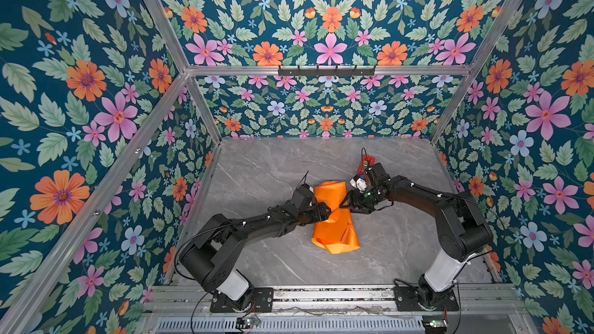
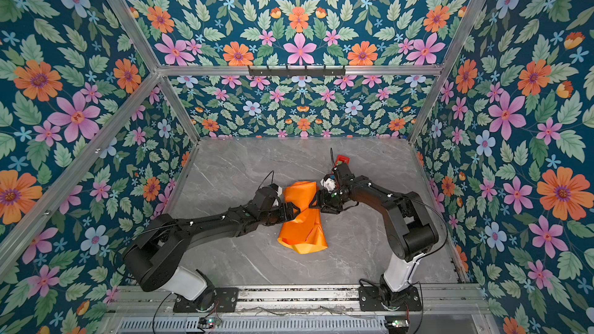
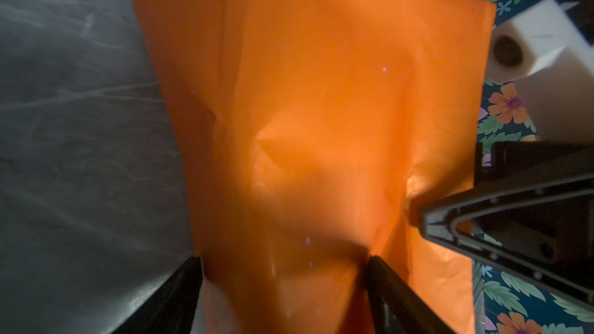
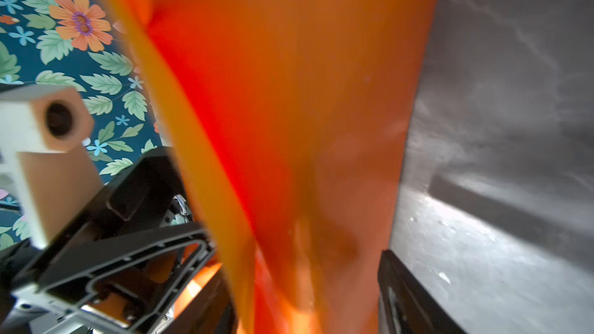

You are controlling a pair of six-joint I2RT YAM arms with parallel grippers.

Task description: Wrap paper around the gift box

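L gripper jaws clamp the creased orange paper on worktop; R gripper jaws straddle it, can't tell if gripping.

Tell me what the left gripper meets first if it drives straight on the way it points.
The paper, which lies between its jaws; the left gripper would likely push into it at once. Depth beyond is unclear.

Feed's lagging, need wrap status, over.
Left tool clamped on paper. Right tool astride paper, grip unclear. Box out of sight. Tape dispenser beyond right tool, not blocking.
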